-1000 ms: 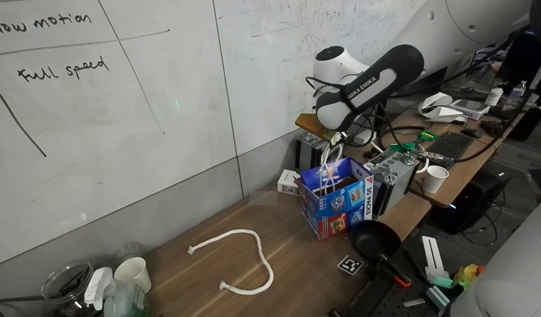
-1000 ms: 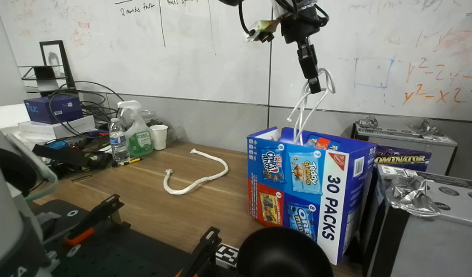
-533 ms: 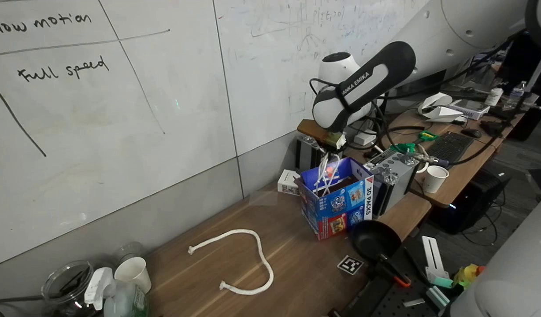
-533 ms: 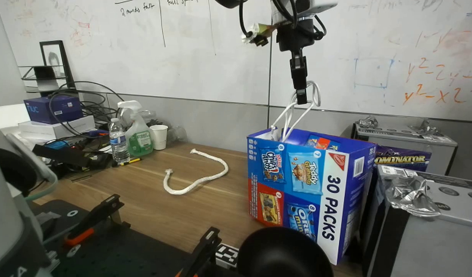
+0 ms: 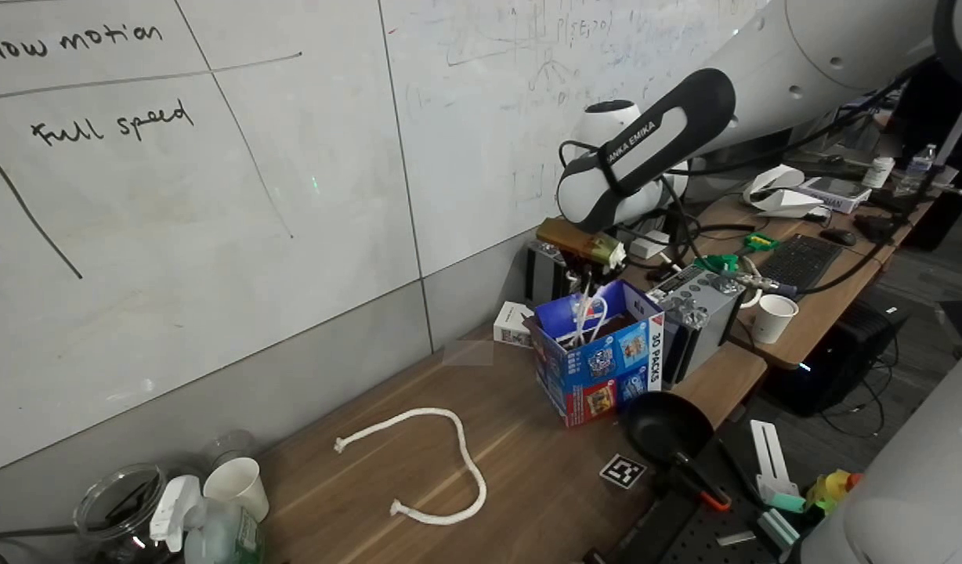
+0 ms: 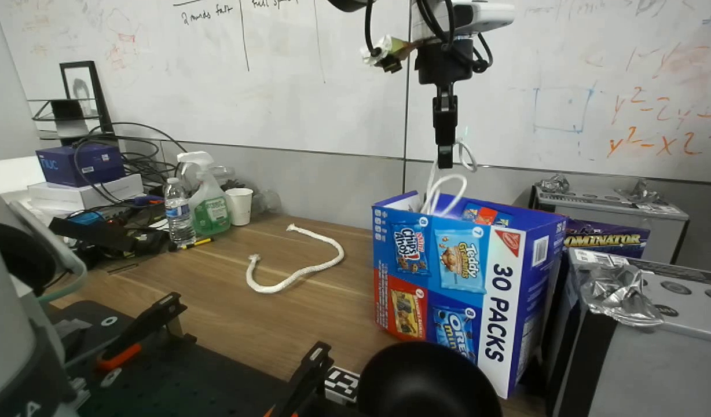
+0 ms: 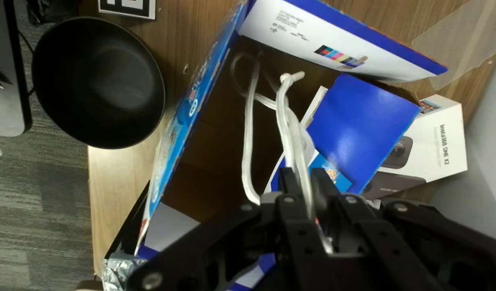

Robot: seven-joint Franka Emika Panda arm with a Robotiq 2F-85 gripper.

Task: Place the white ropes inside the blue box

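"Two loops of the white ropes poke up above the rim of the blue box on my end. The upper one hangs at my gripper, the lower one bends over underneath it."

"So are they in the box or not?"

"Half and half, lol. The lower lengths are down inside, and in the wrist view a stubby end shows over the dark interior. The rest runs up to my fingertips."

"What are the jaws doing?"

"They stand close together with just a slim gap, and strands of white run between them. Whether they actually pinch anything, I can't make out from here. The gripper points pretty much straight down over the box, tips higher than the rim."

"Is that all the rope?"

"Nope. In both exterior views one more white rope lies in a loose curve on the wooden table, well apart from the box, both ends a bit frayed-looking."

"Anything crowding you?"

"A bit. I've got a black pan just beside the box, and a small white box partly covered by one of the blue flaps in the wrist view. Farther off, in an exterior view, I see a spray bottle between a water bottle and a white paper cup."
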